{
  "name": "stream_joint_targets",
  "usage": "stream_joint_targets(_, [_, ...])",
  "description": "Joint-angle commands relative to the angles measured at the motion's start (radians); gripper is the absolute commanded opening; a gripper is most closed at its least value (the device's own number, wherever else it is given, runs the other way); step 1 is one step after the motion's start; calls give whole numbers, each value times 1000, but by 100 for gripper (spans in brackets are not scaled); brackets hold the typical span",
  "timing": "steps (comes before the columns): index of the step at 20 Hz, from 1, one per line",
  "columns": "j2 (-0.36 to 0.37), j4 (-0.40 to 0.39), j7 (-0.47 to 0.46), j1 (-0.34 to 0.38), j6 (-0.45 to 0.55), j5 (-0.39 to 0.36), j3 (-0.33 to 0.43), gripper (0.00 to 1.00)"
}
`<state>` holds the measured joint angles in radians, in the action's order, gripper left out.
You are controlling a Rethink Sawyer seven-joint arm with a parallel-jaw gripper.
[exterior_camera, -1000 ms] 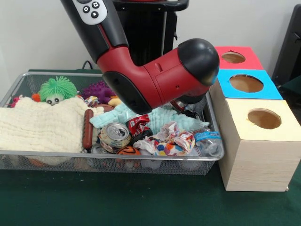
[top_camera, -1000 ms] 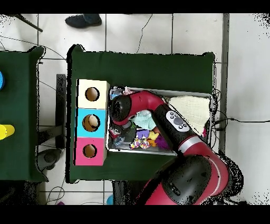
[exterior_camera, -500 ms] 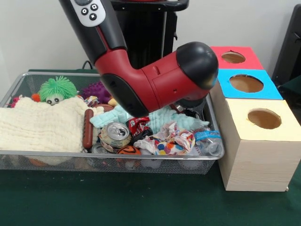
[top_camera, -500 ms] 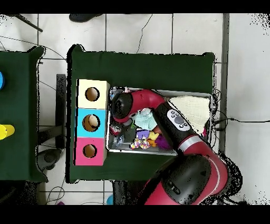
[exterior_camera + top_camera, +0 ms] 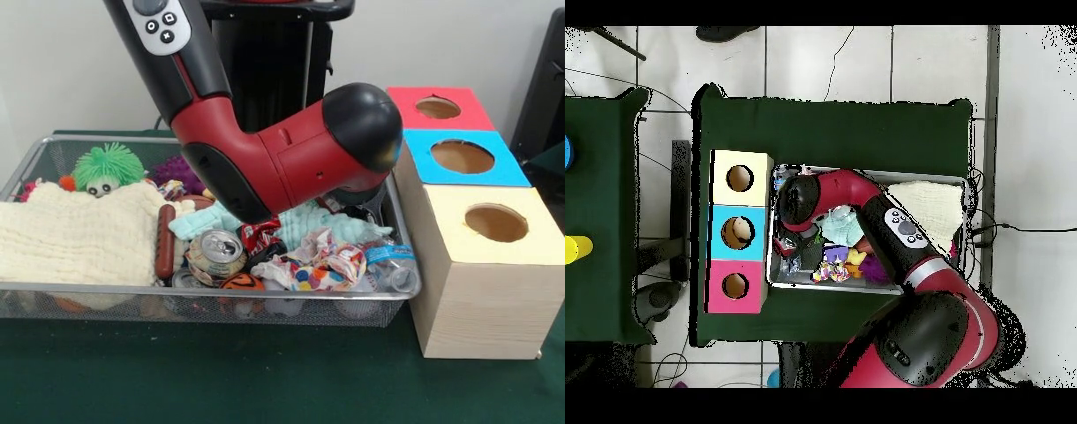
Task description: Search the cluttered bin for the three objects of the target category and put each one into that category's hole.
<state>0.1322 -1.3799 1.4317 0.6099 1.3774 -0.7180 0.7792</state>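
Reaching over the wire bin (image 5: 402, 287), the red arm (image 5: 291, 159) hides its gripper, so I cannot tell the grip. A crushed can (image 5: 216, 252) lies near the bin's front edge, beside a cream cloth (image 5: 75, 238); three holed boxes (image 5: 481, 256) stand alongside.

— Where does the front camera stand?
— Low and close across the desk (image 5: 265, 389), facing the wire bin (image 5: 388, 296) side-on, with the three-hole box (image 5: 481, 283) at its right.
— And the overhead one?
— High above, looking straight down, much farther off: whole desk (image 5: 835, 130), floor tiles (image 5: 1030, 150) around it.
— What do both catch?
— The bin (image 5: 865, 288), the box (image 5: 715, 240) and the red arm (image 5: 855, 195), turned half round between them.
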Motion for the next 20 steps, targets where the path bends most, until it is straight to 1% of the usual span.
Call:
stream_joint_targets(1, [-12, 37, -287, -2, 26, -27, -32, 0])
stream_joint_targets(3, [34, 17, -298, 4, 72, -21, -29, 0])
stream_joint_targets(7, [158, -46, -357, 50, 170, 14, 7, 0])
stream_joint_targets(8, [180, -55, -366, 58, 181, 23, 18, 0])
stream_joint_targets(9, [201, -57, -374, 58, 185, 16, 22, 0])
stream_joint_targets(10, [216, -63, -373, 65, 175, 20, 33, 0])
stream_joint_targets(13, [240, -68, -367, 78, 169, 34, 59, 0])
stream_joint_targets(16, [248, -69, -353, 82, 158, 42, 72, 0])
stream_joint_targets(20, [233, -83, -321, 99, 73, 59, 95, 0])
